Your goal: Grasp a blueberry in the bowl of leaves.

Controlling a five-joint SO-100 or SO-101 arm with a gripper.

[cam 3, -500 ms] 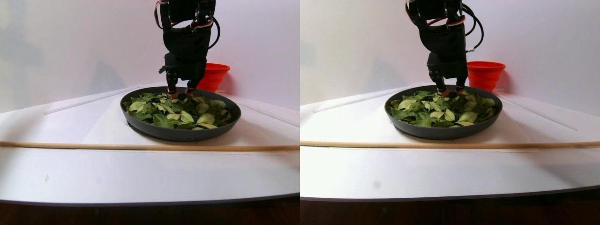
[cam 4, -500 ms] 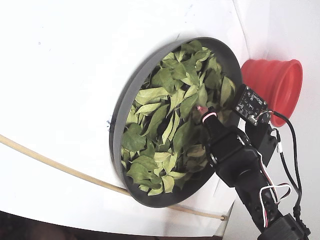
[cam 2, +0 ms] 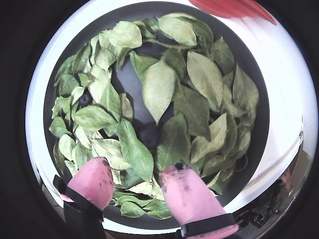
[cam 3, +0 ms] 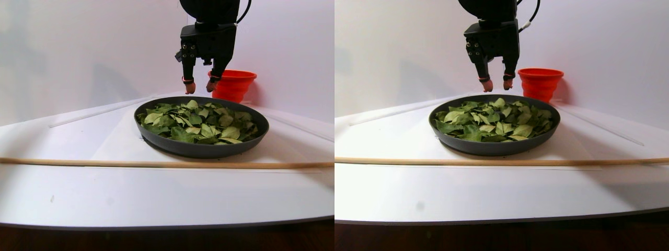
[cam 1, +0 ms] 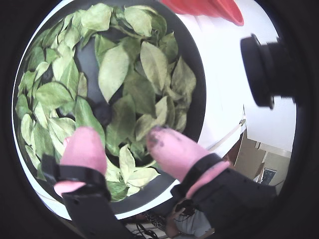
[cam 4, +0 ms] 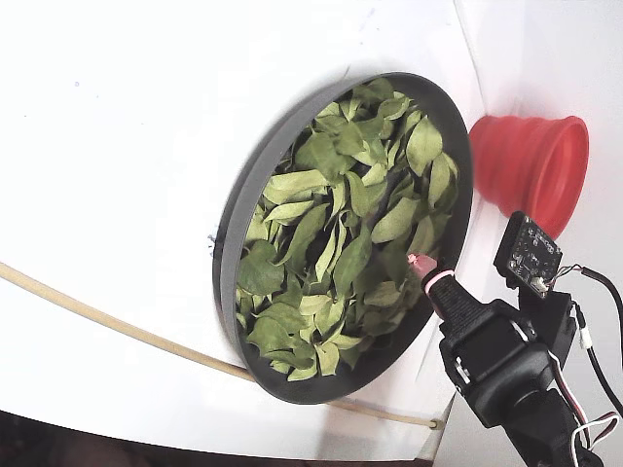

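White table [cam 3: 157, 198], smooth and bright. Directly on it: dark grey bowl [cam 3: 201, 148] filled with leaves [cam 3: 198, 123], red ribbed cup [cam 3: 233, 84] just behind the bowl in the stereo pair view, and thin wooden stick [cam 3: 157, 164] lying across in front of the bowl, apart from it.
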